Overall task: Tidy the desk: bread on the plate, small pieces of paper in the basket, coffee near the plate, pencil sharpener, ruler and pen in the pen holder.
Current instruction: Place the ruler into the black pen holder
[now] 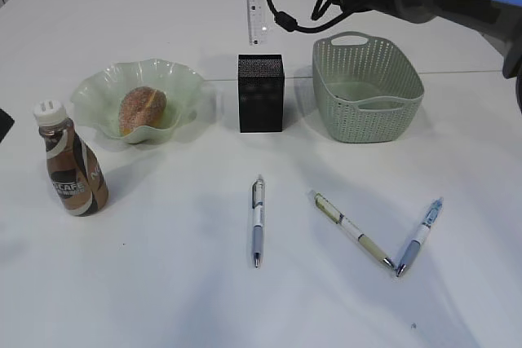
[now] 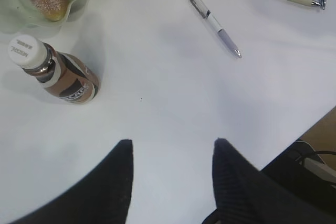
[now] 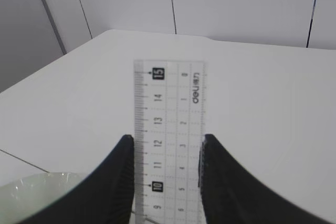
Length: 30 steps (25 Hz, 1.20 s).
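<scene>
One ruler [image 3: 169, 129], clear plastic, is pinched across its width by the right gripper [image 3: 164, 182], hanging upright just above and behind the pen holder [image 1: 261, 93]. It looks light, stiff and slick, so prob best held by the flat edges near mid-length, as now. Left gripper [image 2: 173, 182] stands spread, holding nothing, well in front-left of the holder. Three pens [image 1: 258, 222] lie in front of the holder, apart from it.

Bright even light, soft shadows, sharp focus throughout.
</scene>
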Available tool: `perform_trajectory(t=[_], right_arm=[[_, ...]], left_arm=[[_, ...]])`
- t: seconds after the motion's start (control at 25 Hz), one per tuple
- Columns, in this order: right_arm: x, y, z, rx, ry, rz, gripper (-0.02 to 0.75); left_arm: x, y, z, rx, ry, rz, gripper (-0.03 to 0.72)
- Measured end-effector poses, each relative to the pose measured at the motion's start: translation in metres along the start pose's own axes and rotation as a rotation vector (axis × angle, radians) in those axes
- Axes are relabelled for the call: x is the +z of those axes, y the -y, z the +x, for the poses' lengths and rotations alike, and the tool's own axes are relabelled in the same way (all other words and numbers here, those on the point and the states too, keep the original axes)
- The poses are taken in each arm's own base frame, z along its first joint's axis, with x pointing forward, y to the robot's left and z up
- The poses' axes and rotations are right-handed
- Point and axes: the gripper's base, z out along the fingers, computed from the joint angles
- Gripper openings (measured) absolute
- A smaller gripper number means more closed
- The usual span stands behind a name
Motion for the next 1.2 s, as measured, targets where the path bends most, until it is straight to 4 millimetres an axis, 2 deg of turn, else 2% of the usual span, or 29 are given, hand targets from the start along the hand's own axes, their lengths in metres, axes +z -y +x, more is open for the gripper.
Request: perform_trajectory(t=[0.4,0.44,0.64,1.0,1.08,1.12,1.16,1.2], right_arm=[[0.005,0.002,0.012,-0.059,-0.023,-0.002,0.303],[0.009,0.003,0.023,-0.059,-0.046,-0.008,0.303],[0.014,0.003,0.042,-0.053,-0.091,-0.031,0.302],[0.015,0.000,0.046,-0.068,-0.108,-0.065,0.317],[0.015,-0.001,0.046,-0.087,-0.110,-0.075,0.386],[0.015,-0.001,0.046,-0.093,-0.111,-0.080,0.447],[0.015,-0.001,0.046,-0.093,-0.111,-0.080,0.447],[0.015,-0.001,0.046,-0.098,-0.111,-0.080,0.483]], left_arm=[[0.000,0.000,0.000,0.000,0.000,0.000,0.340],[0.000,0.000,0.000,0.000,0.000,0.000,0.340],[0.000,0.000,0.000,0.000,0.000,0.000,0.340],[0.000,0.000,0.000,0.000,0.000,0.000,0.340],[0.000,0.000,0.000,0.000,0.000,0.000,0.340],[0.000,0.000,0.000,0.000,0.000,0.000,0.340],[0.000,0.000,0.000,0.000,0.000,0.000,0.340],[0.000,0.000,0.000,0.000,0.000,0.000,0.340]])
